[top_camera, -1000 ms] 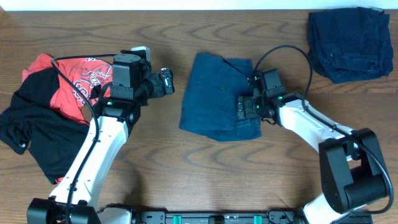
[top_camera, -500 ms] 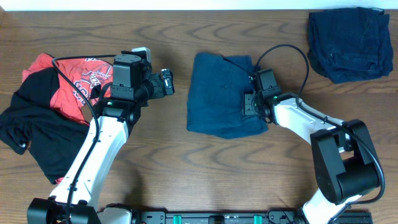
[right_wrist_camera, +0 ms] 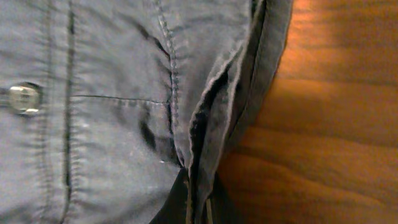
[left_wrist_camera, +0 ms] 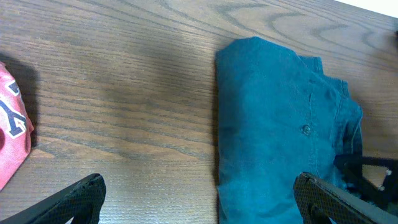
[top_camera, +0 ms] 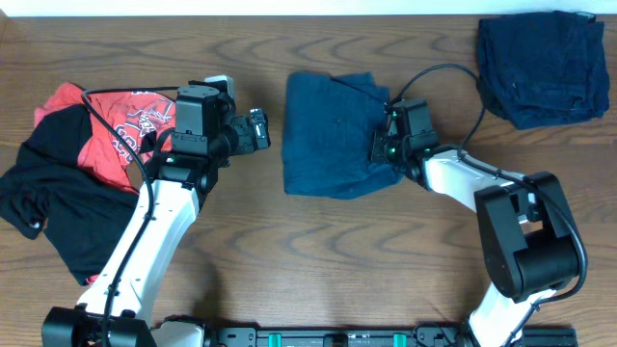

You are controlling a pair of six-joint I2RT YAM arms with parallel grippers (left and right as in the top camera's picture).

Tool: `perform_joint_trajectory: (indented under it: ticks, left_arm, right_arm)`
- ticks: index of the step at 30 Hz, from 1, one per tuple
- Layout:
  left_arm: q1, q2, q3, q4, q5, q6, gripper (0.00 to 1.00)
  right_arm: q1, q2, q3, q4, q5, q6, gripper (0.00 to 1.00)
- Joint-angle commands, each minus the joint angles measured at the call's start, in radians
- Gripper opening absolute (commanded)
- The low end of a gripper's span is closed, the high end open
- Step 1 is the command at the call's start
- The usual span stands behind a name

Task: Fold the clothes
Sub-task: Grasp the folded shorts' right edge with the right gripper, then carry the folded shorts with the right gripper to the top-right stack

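at the left, the soft black cloth (top_camera: 39, 207) and the red t-shirt with white letters (top_camera: 108, 135) lie in a heap. your left claw (top_camera: 256, 130) hangs wide open and holds nothing. the folded dark blue denim shorts (top_camera: 328, 135) sit in the middle. your right claw (top_camera: 386, 150) pinches their right edge. if you tug hard, the layers could slide apart and spoil the fold. the folded navy denim pile (top_camera: 540, 67) waits far right.

Matt stitched denim shorts (top_camera: 333, 135) with a shiny metal button (right_wrist_camera: 23, 98); smooth grained wood table (top_camera: 289, 270)
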State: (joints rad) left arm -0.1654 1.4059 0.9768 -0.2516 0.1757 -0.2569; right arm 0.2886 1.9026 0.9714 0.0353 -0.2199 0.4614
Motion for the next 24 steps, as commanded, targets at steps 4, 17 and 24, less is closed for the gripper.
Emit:
perform_joint_trajectory:
  ticks: [4,17,24]
  left_arm:
    - [0.003,-0.007,0.009,-0.002,-0.013,0.018,0.98]
    - [0.003,-0.007,0.009,-0.002,-0.013,0.017,0.98]
    - [0.003,-0.007,0.009,-0.002,-0.013,0.017,0.98]
  right_arm:
    - [-0.096,-0.129,0.025,0.086,-0.242,0.097,0.01]
    - [-0.199,-0.348,0.030,0.334,-0.225,0.309,0.01]
    - [-0.272,-0.348,0.030,0.489,-0.245,0.337,0.01]
